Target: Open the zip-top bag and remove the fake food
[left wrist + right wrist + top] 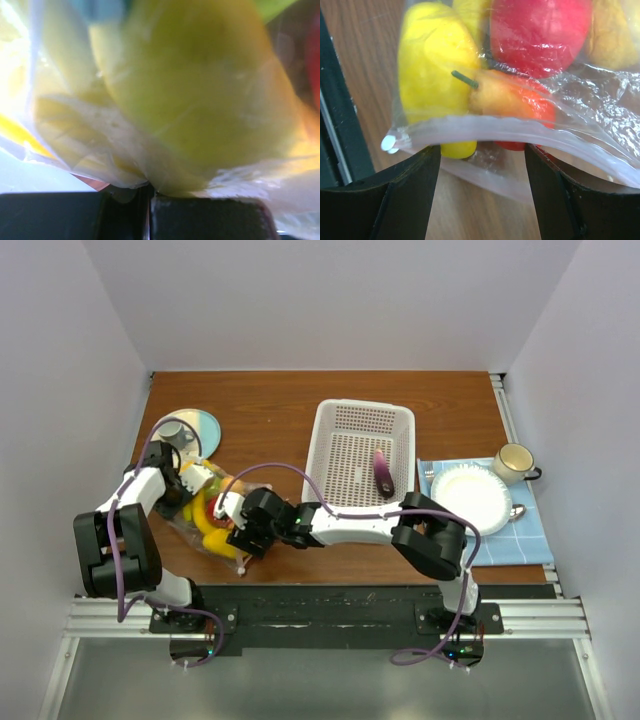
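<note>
**rig_noob:** How will the zip-top bag handle?

**me:** Floppy, slick film, with light fake food that'll probably roll around inside. I'd grab the stiffer zipper strip. The bag's on the surface, left side. My left pincer is clamped on its film. The right pincer gapes wide, with the strip just off its tips.
</note>
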